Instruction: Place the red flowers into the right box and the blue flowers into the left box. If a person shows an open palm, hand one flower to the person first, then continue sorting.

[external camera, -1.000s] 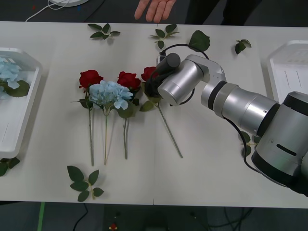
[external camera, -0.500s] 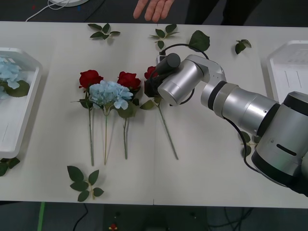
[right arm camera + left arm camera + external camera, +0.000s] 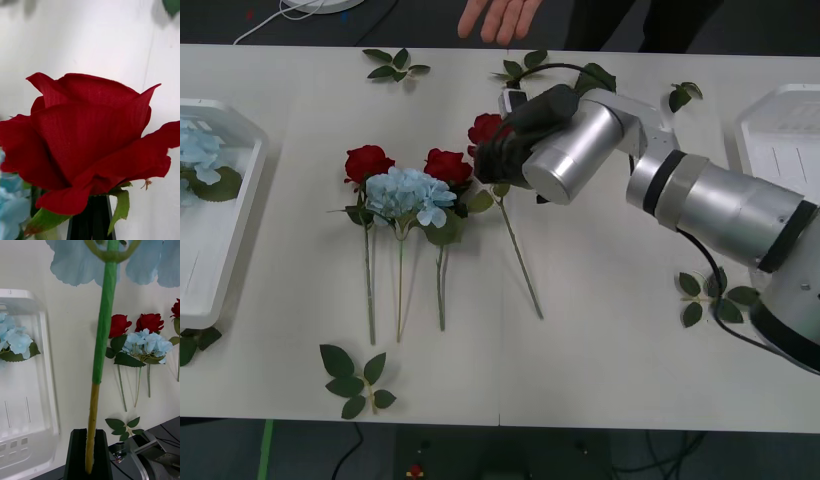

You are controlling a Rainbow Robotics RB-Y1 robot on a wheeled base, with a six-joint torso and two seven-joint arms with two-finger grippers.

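- We count three red roses on the table (image 3: 600, 380): two lying flat at the middle (image 3: 368, 162) (image 3: 447, 165), and a third rose (image 3: 486, 129) raised at its bloom end by our right gripper (image 3: 498, 160).
- We count blue flowers: one cluster (image 3: 409, 193) lying between the two flat roses, one in the left box (image 3: 220, 262) at nine o'clock, and one stem (image 3: 101, 348) held in our left gripper (image 3: 89, 453).
- The right box (image 3: 780, 140) sits at three o'clock.
- The held rose runs its long axis from bloom at eleven o'clock to stem tip at five o'clock; the stem tip appears to rest on the table.
- Its bloom is deep red and cupped, with green sepals beneath.
- Our right gripper's black fingers are clamped just under the bloom.
- Our left gripper pinches the pale stem end of the blue flower, its petals pointing away from the fingers.
- A person's hand (image 3: 502, 17) shows at twelve o'clock, beyond the table's far edge.
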